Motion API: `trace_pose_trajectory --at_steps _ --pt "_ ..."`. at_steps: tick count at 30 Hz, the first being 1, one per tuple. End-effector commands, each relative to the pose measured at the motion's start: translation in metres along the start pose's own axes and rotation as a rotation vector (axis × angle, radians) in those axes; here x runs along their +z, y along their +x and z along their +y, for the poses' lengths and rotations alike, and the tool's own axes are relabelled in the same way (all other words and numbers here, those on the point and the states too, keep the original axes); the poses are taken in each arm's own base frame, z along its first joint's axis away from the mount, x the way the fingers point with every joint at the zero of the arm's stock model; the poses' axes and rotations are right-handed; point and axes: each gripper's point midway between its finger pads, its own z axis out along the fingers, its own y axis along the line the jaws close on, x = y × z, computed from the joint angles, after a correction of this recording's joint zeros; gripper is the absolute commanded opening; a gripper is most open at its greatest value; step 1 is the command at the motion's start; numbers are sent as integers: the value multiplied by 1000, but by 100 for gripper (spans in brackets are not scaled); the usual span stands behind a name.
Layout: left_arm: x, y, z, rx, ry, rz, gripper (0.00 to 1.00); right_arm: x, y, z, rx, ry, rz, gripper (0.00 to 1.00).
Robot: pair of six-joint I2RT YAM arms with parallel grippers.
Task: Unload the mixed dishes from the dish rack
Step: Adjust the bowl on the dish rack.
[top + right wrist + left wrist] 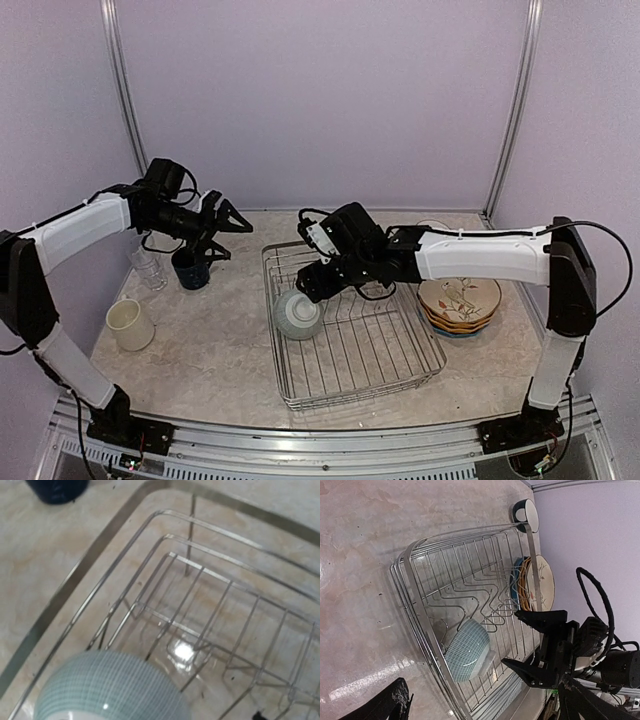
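Teal bowl [466, 650] lies tipped against the dish rack's [416, 605] left wall; my right hand [511, 638] hangs just above, spread wide, holding nothing. I'd straddle its rim squarely before closing, clear of the wires.

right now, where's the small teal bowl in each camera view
Top external: the teal bowl is a little left of centre, inside the left side of the dish rack.
Left wrist: lower middle, close against the rack's side rail.
Right wrist: bottom left, cut off by the lower edge.
Shared landmark: the rack's broad side rail, which runs beside the bowl in all three.
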Motion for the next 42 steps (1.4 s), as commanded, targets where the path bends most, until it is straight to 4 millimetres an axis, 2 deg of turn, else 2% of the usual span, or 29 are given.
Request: trace_pose_trajectory --at_steps 1,6,11,14,19,25,34,42 --pt "21 17 2 -4 -42 103 99 0 21 3 -40 38 64 75" --pt "43 32 11 -8 -104 174 99 3 32 13 -50 22 82 72" --pt "52 37 17 -24 -112 204 99 5 48 11 -56 49 120 72" --pt "58 39 20 -48 -107 231 95 7 62 8 -59 74 143 72" --pt "72 45 37 -101 -137 280 93 13 91 4 -85 137 216 71" --pt "85 51 50 -152 -147 334 91 8 118 4 -124 213 264 70" --pt "98 52 71 -188 -201 365 85 4 150 -3 -5 236 282 70" --pt "100 51 72 -188 -205 365 80 -5 165 8 66 214 284 70"
